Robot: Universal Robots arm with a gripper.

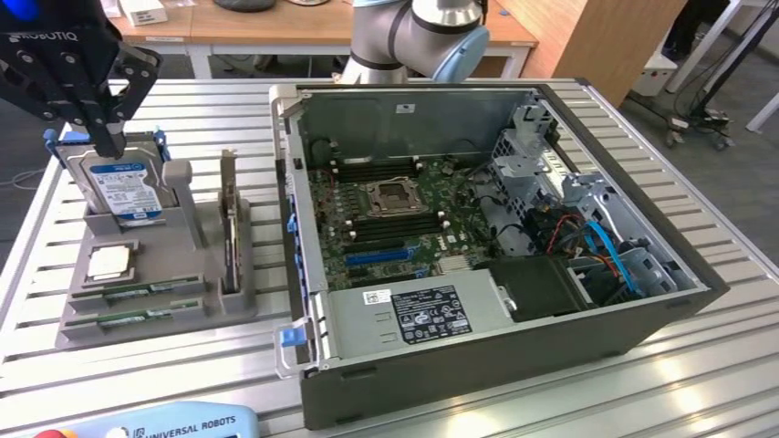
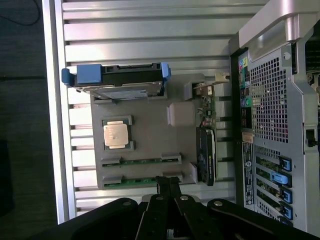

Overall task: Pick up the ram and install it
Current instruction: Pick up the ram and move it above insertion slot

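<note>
Tool (image 2: 167,183) sits closest to the lens: black fingers pressed tight together, tips meeting, nothing in its grip. It hangs above the grey holder (image 2: 150,127), clear of the parts. Just under the tips lies the ram (image 2: 141,161), a thin green stick on edge in its slot. Its long axis runs parallel w/ the table slats, one end toward the PC case (image 1: 487,351), the other toward the table's edge on the exterior view's left. A 2nd stick (image 2: 132,181) lies parallel beside it, nearer the CPU. Further out in the holder: CPU (image 2: 116,135), HDD (image 2: 117,82) w/ blue caddy, exp. card (image 2: 206,157) on edge. Table (image 1: 681,388) is ribbed aluminium; pendant (image 1: 171,424) at its near edge. Wooden desks behind.
</note>
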